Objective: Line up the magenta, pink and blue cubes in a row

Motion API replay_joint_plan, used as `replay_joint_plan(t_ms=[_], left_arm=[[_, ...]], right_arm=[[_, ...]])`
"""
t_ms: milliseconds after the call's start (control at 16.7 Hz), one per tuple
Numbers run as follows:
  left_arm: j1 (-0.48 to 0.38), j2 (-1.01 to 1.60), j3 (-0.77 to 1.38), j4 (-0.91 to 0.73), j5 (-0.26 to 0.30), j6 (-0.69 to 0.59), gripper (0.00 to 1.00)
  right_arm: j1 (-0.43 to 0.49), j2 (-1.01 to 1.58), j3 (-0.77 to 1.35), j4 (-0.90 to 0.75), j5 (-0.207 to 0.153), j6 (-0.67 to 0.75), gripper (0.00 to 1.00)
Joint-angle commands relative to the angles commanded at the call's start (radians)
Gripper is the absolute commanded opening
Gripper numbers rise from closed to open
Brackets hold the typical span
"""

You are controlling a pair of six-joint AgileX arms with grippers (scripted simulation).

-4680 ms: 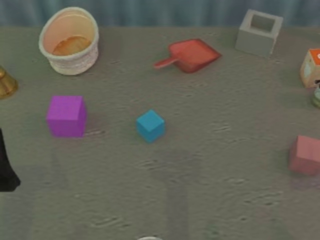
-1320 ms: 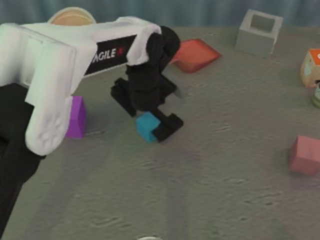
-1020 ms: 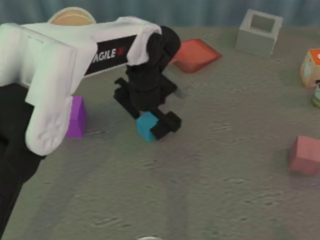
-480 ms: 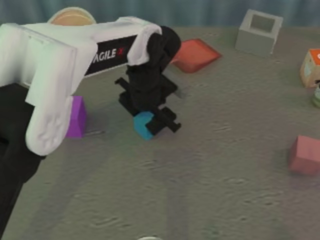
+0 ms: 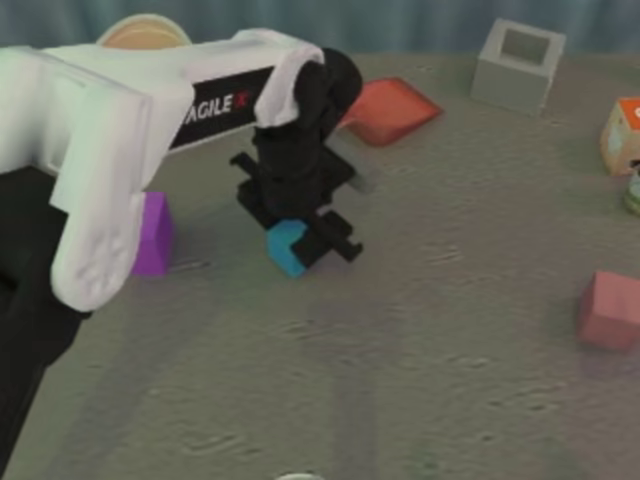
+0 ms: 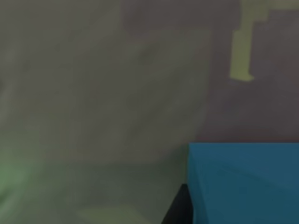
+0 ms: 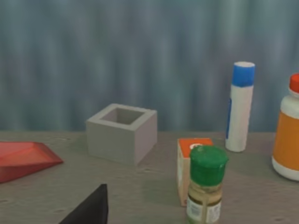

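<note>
Left gripper (image 5: 300, 238) sits near the middle of the table, a little left of centre, fingers closed onto the blue cube (image 5: 287, 246); 1 dark finger (image 5: 335, 238) shows on the cube's right side. Left wrist view confirms the hold: the blue cube (image 6: 243, 182) fills the corner of that picture, with a dark finger edge against it. Whether the cube touches the table (image 5: 440, 380) or is just clear of it, cannot tell.

Left arm (image 5: 120, 120) reaches in from the left edge and covers much of that side in the top view.

Magenta cube (image 5: 153, 234): left of the blue cube, partly hidden under the arm, resting on the table, apart from the blue one.

Pink cube (image 5: 608, 310): near the right edge, well apart from the other 2.

Right gripper: not seen in the top view; only a dark tip (image 7: 91, 209) shows in the right wrist view, so its opening cannot be judged.

Other items along the far side: grey hollow box (image 5: 517, 64), red scoop (image 5: 390, 108), orange-and-white block (image 5: 622, 134), cup rim (image 5: 146, 32) behind the arm. Right wrist view also shows a green-capped jar (image 7: 204, 184), a blue-capped white tube (image 7: 240, 106) and an orange bottle (image 7: 288, 140).
</note>
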Motion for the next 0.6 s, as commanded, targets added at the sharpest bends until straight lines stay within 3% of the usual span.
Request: replay_joint_plan(t_ms=[360, 600], left_arm=[[0.016, -0.05, 0.14, -0.198, -0.001, -0.002, 0.0], [0.018, -0.058, 0.153, -0.213, -0.001, -0.002, 0.0]], right_arm=[[0.0, 0.0, 0.0, 0.0, 0.0, 0.0, 1.0], [0.0, 0.0, 0.0, 0.0, 0.0, 0.0, 1.0]])
